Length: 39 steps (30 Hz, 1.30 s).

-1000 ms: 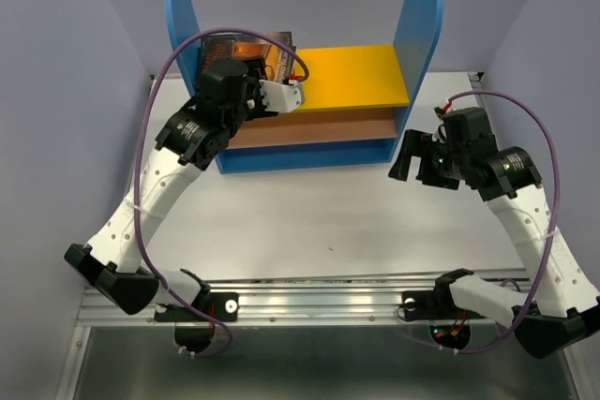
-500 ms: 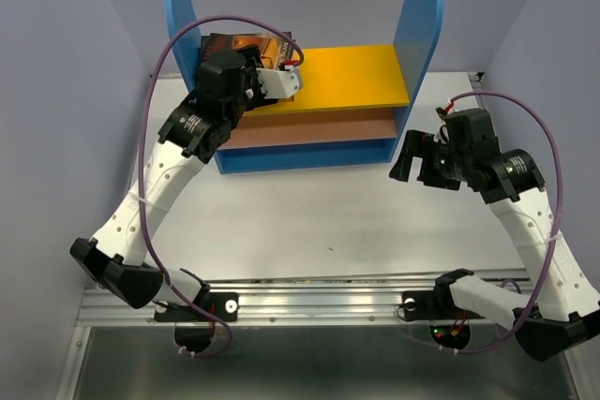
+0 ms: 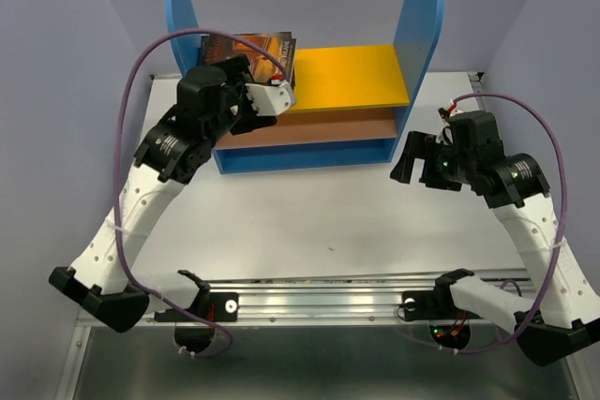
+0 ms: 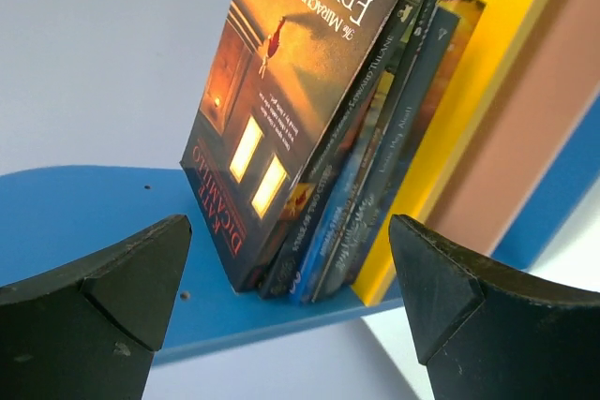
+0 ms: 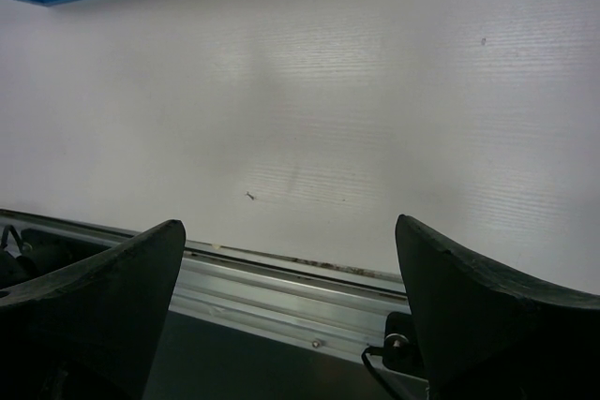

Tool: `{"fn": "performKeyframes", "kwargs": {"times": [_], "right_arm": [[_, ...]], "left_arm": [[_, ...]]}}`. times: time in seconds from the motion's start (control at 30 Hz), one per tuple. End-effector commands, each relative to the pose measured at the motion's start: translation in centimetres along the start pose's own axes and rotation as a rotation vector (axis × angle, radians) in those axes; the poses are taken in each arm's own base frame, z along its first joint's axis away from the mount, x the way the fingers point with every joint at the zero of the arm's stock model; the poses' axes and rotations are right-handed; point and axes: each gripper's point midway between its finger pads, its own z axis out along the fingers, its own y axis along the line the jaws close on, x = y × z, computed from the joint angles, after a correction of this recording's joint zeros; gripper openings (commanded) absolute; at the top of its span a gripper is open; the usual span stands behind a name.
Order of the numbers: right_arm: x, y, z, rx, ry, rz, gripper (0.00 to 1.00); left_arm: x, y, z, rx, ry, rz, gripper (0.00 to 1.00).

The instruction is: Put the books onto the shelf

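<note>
At the left end of the blue-sided wooden shelf (image 3: 419,16), on its orange-yellow top board (image 3: 356,77), the thin colourful paperback books (image 4: 309,119) are stacked flat. The left gripper (image 4: 286,231) and right gripper (image 5: 289,231) are spread wide, nothing pinched. The left is best drawn straight back, so that no cover is brushed.

Books (image 3: 247,47) on shelf (image 3: 356,77), at left end
</note>
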Motion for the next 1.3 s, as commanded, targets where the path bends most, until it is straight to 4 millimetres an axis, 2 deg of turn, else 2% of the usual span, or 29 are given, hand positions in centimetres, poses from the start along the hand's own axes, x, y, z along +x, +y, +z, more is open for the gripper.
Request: {"fn": "performKeyframes", "kwargs": {"times": [0.0,0.07,0.13,0.17,0.23,0.27,0.3,0.4,0.43,0.47,0.5,0.53,0.57,0.6,0.67,0.7,0.77,0.8,0.83,0.87,0.9,0.93,0.97,1.0,1.07,1.1,1.2,1.23,1.27], "right_arm": [[-1.2,1.3,-1.2,-0.075,-0.079,-0.037,1.0],[-0.8,1.8,-1.0,-0.119,-0.073,-0.052,1.0],[-0.4,2.3,-0.9,-0.158,-0.064,-0.065,1.0],[-0.1,2.8,-0.5,-0.191,-0.052,-0.068,1.0],[0.0,3.3,-0.1,-0.225,-0.05,-0.071,1.0],[-0.5,4.1,0.0,-0.269,-0.069,-0.082,1.0],[-0.7,4.4,0.1,-0.286,-0.076,-0.087,1.0],[-2.5,6.1,-0.3,-0.35,-0.127,-0.112,1.0],[-3.6,6.7,-1.0,-0.369,-0.154,-0.123,1.0],[-3.9,7.5,-1.2,-0.387,-0.162,-0.137,1.0],[-4.6,8.0,-0.7,-0.376,-0.172,-0.145,0.96],[-5.4,9.0,-1.2,-0.387,-0.193,-0.164,0.93],[-4.7,10.8,-1.3,-0.419,-0.176,-0.212,0.89],[-5.1,11.0,0.4,-0.354,-0.173,-0.223,0.78],[-5.5,12.3,1.6,-0.308,-0.18,-0.268,0.67],[-6.4,13.4,2.9,-0.266,-0.196,-0.293,0.49],[-8.0,14.3,4.2,-0.225,-0.232,-0.316,0.33],[-10.5,15.1,3.8,-0.206,-0.307,-0.324,0.23],[-11.4,15.7,4.2,-0.191,-0.328,-0.331,0.2],[-12.1,16.0,6.4,-0.15,-0.322,-0.361,0.18],[-13.7,15.9,6.8,-0.1,-0.369,-0.357,0.18],[-16.0,16.8,5.9,-0.095,-0.432,-0.358,0.18],[-17.0,17.2,6.3,-0.076,-0.456,-0.365,0.18],[-18.1,17.0,8.1,-0.016,-0.474,-0.387,0.18],[-21.1,17.9,7.5,0.021,-0.566,-0.406,0.18],[-21.4,18.1,9.3,0.04,-0.563,-0.419,0.18],[-23.5,19.6,9.3,0.032,-0.623,-0.446,0.18],[-23.6,20.0,10.8,0.034,-0.615,-0.464,0.18],[-24.5,20.8,10.1,0.016,-0.647,-0.476,0.18]], "left_arm": [[-2.2,0.6,-3.2,-0.019,-0.136,-0.103,0.99],[-4.0,0.4,-3.9,0.014,-0.221,-0.172,0.99],[-6.4,1.6,-5.3,0.007,-0.322,-0.25,0.99],[-8.5,2.3,-6.4,0.016,-0.424,-0.349,0.99],[-10.5,3.3,-7.7,0.009,-0.531,-0.467,0.99],[-11.9,4.8,-8.6,-0.029,-0.615,-0.537,0.99],[-12.6,5.5,-9.7,-0.04,-0.664,-0.615,0.99],[-13.2,5.7,-10.6,0.003,-0.723,-1.004,0.98],[-12.9,4.4,-10.5,0.059,-0.715,-1.19,0.72],[-12.6,3.8,-10.5,0.071,-0.709,-1.272,0.63],[-12.2,3.8,-11.7,0.062,-0.732,-1.331,0.48],[-10.8,1.5,-10.0,0.072,-0.667,-1.387,0.12],[-9.9,0.8,-9.7,0.065,-0.639,-1.481,0.0],[-8.4,1.2,-10.0,-0.015,-0.622,-1.536,0.0],[-6.9,-0.7,-8.9,-0.029,-0.559,-1.558,0.0],[-5.9,-1.3,-8.6,-0.052,-0.523,-1.599,0.0],[-5.7,-2.1,-8.3,-0.035,-0.503,-1.606,0.0],[-5.7,-2.8,-7.8,-0.015,-0.479,-1.611,0.0],[-5.9,-3.0,-7.7,0.0,-0.472,-1.602,0.0],[-5.8,-3.4,-7.3,0.007,-0.45,-1.595,0.0],[-5.7,-3.7,-7.0,0.008,-0.432,-1.597,0.0],[-5.4,-3.9,-6.2,-0.007,-0.401,-1.596,0.0],[-5.2,-3.9,-5.8,-0.017,-0.381,-1.595,0.0],[-4.9,-4.2,-5.4,-0.025,-0.35,-1.596,0.0],[-4.7,-3.9,-4.7,-0.054,-0.33,-1.592,0.0],[-4.7,-4.0,-4.2,-0.054,-0.322,-1.59,0.0],[-5.1,-3.6,-3.7,-0.057,-0.324,-1.578,0.0],[-5.3,-4.0,-3.1,-0.043,-0.315,-1.57,0.0],[-5.4,-3.7,-3.0,-0.048,-0.315,-1.566,0.0]]}}
